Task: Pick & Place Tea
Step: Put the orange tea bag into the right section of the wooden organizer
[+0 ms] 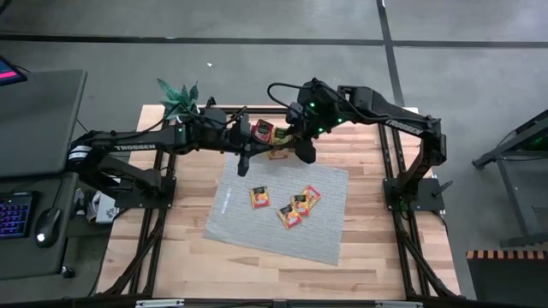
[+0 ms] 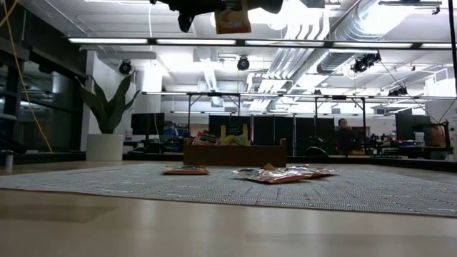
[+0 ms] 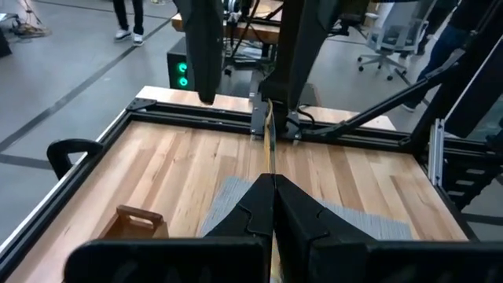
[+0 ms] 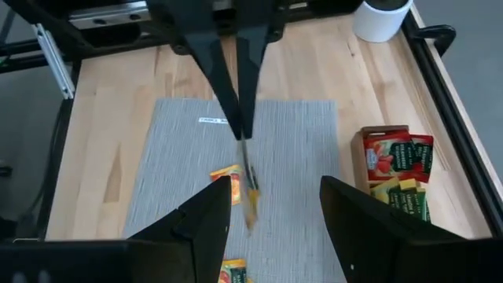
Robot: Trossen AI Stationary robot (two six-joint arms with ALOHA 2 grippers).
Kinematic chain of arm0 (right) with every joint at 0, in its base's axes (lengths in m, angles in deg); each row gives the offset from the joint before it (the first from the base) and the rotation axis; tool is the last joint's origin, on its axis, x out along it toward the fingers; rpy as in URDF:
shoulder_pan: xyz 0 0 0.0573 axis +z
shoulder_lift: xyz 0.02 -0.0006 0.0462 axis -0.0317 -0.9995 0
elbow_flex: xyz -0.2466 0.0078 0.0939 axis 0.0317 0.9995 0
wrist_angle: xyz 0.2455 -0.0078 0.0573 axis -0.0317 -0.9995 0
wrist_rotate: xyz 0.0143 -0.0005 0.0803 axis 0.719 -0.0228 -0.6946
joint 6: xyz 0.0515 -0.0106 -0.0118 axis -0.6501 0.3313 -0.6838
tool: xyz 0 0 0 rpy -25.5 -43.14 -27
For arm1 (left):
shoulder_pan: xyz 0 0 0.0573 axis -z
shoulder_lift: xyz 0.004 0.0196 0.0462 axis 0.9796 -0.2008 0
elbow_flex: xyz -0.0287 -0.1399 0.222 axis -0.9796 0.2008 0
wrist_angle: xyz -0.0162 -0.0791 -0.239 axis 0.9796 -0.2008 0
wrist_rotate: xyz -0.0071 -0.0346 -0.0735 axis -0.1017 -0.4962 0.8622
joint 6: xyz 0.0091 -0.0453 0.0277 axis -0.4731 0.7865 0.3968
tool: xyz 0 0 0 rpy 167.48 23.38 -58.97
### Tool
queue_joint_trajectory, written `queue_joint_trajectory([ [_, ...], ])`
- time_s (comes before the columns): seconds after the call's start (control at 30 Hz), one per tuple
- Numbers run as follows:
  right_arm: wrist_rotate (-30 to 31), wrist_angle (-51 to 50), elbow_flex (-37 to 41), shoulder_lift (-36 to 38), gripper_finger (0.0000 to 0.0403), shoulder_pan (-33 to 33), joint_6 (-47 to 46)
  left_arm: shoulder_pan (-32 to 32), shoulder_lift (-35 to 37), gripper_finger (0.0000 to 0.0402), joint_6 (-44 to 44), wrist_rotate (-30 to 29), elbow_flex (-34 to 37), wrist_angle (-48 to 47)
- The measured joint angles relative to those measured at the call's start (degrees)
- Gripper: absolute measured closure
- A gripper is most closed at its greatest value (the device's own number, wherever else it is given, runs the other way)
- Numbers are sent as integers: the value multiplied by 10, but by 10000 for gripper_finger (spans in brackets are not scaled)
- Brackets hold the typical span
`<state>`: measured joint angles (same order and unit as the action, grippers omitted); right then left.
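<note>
One sachet held aloft, four on the mat.
We see the left gripper [image 4: 245, 130] pinched tight on an orange sachet [image 2: 233, 18] above the mat [image 1: 257, 227]; the right gripper [image 4: 275, 216] gapes wide, holding nothing. More sachets fill the tray [image 2: 235, 153].

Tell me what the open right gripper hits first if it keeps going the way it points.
Probably the orange sachet pinched edge-on by the left gripper, directly ahead of the right gripper; the grey mat lies beyond.

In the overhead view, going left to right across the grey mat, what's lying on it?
White label strip → lone orange tea bag → cluster of tea bags, which overlap too much to order among themselves.
</note>
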<state>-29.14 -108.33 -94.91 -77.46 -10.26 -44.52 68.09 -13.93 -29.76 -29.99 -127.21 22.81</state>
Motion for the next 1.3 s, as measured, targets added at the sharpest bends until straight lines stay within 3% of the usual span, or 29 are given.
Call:
queue_joint_trajectory([
  [0.27, -35, 8, 47, -3, 210, 6, -11, 3, 0, 401, -7, -1, 0, 8],
  [0.43, -64, 65, 88, -3, 210, 6, -37, 3, 0, 401, -9, 1, 0, 0],
  [0.9, -59, 89, 90, 12, 213, 10, -41, 3, 0, 401, -10, 11, 0, -27],
  [1.07, -60, 88, 90, 11, 247, 13, -39, 3, 1, 401, -10, 12, 0, -26],
  [1.3, -60, 88, 91, 11, 333, 12, -33, 3, 1, 401, -10, 12, 0, -27],
])
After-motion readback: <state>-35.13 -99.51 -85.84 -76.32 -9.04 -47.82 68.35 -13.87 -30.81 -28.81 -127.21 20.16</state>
